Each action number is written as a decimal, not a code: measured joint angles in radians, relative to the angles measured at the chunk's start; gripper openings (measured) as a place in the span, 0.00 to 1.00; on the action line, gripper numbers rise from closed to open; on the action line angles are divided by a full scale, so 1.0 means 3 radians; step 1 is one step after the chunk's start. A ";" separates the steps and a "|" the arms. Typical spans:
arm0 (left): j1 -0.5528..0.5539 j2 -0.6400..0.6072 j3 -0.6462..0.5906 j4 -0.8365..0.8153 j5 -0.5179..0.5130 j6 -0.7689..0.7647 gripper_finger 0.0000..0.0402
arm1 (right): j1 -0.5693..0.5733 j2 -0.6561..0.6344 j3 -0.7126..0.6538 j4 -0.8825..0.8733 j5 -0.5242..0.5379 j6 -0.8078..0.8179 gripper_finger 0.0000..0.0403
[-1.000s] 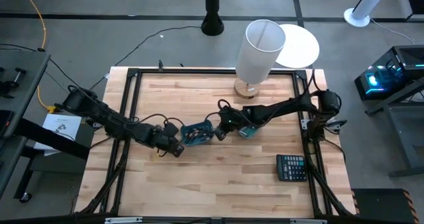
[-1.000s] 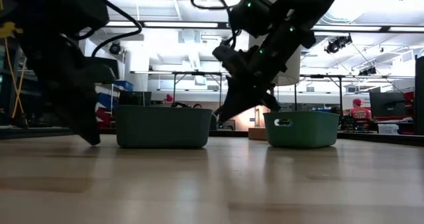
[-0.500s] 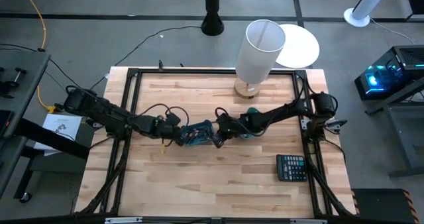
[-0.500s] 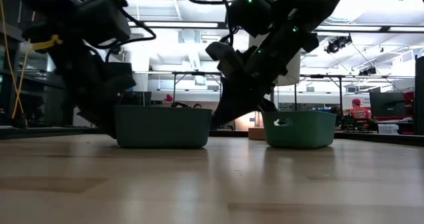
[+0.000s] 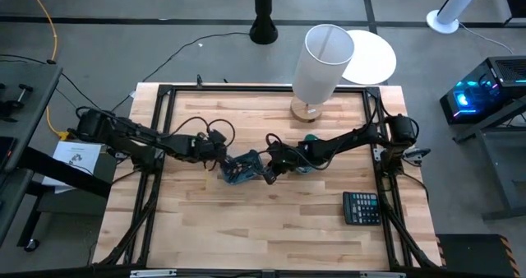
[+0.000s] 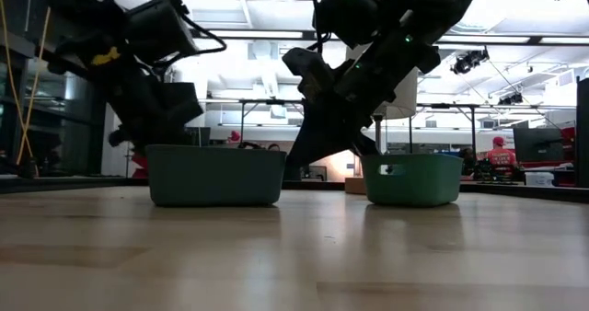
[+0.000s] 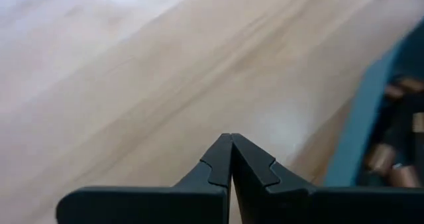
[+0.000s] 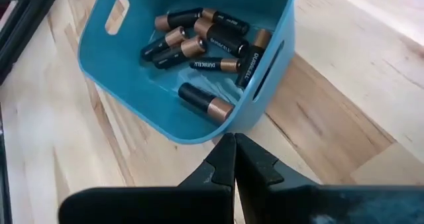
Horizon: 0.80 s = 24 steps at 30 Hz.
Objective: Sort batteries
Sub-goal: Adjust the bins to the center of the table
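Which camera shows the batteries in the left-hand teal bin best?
The right wrist view: it looks down into the bin and shows the batteries lying loose, black with copper ends. The left wrist view catches a few blurred at its edge. The high view shows only dark specks, and the low view just the bin's wall.

Bright ceiling strip lights (image 6: pixel 276 35) backlight the low view, turning both arms into dark silhouettes. The tabltop (image 6: pixel 294 256) there is soft and blurred in the lower frame. The left wrist view is hazy, with pale glare at upper left; the right wrist view is sharp.
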 joint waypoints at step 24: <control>-0.1581 0.0240 0.0000 0.0092 -0.0062 -0.1979 0.00 | -0.0329 -0.0018 0.0001 0.0046 -0.0027 -0.0168 0.00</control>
